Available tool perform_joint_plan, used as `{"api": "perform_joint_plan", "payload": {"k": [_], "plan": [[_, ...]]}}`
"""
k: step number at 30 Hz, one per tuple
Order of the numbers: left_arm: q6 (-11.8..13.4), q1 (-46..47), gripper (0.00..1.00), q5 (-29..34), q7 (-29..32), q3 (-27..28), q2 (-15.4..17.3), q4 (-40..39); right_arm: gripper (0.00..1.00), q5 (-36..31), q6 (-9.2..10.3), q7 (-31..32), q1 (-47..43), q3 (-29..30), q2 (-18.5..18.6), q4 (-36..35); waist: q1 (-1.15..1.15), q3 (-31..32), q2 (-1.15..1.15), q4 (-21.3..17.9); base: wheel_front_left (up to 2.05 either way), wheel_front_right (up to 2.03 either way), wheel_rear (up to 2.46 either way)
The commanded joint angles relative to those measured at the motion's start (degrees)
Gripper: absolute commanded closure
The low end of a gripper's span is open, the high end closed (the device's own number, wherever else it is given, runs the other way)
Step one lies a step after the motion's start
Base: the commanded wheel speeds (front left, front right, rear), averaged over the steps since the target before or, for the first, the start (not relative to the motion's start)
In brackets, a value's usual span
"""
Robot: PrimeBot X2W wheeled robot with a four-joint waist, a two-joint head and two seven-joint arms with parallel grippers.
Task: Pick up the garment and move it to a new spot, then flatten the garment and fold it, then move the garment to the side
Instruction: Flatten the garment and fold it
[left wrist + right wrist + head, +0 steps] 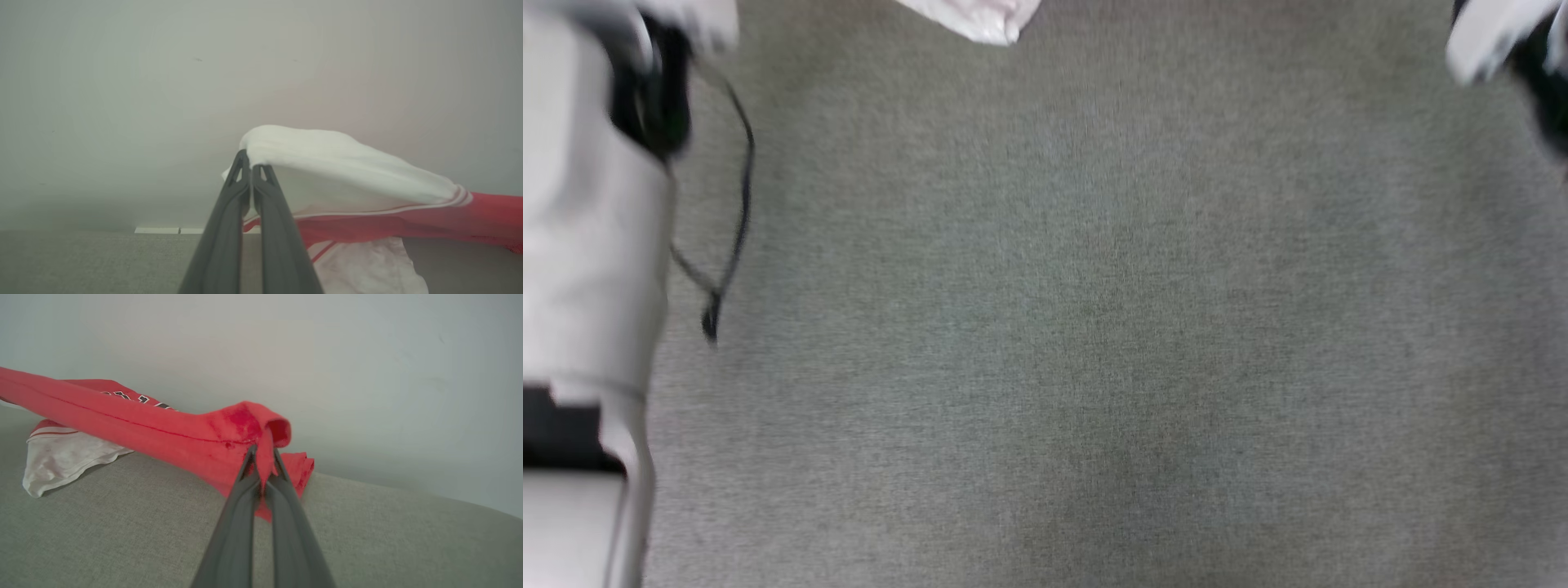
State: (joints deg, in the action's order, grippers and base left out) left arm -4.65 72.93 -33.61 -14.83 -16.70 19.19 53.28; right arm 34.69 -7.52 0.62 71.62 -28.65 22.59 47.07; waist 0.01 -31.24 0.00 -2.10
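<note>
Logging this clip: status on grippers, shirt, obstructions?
Left gripper shut on shirt sleeve. Right gripper shut on red edge. Shirt slung between, other sleeve resting on grey surface. No obstruction seen.

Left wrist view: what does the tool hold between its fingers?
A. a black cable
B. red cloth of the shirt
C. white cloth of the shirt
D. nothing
C: the left tool is shut on a white fold of the shirt; the red cloth begins further right in that view.

Pale forearm [592, 245], looping black cable [745, 204]
</note>
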Motion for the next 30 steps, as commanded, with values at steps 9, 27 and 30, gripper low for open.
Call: {"api": "perform_joint_plan", "payload": {"k": [9,27,30], "plan": [[0.51,-28.45,1.00,-1.90,-0.46,4.76,1.38,-7.11,1.00,6.50,0.07,-4.03,-20.01,-5.96,3.46,-4.81,-0.01,13.94,0.00,0.67,0.00,0.00,0.00],[13.08,-72.61,1.00,-7.12,9.24,8.58,3.76,-41.06,1.00,5.99,0.09,-4.30,-54.30,2.04,6.86,-19.63,-0.01,27.91,0.00,1.42,0.00,0.00,0.00],[16.06,-78.08,1.00,-7.47,12.55,9.30,4.97,-49.47,1.00,3.94,0.09,-2.48,-60.34,6.69,6.58,-24.05,-0.01,28.77,0.00,1.89,0.00,0.00,0.00]]}}
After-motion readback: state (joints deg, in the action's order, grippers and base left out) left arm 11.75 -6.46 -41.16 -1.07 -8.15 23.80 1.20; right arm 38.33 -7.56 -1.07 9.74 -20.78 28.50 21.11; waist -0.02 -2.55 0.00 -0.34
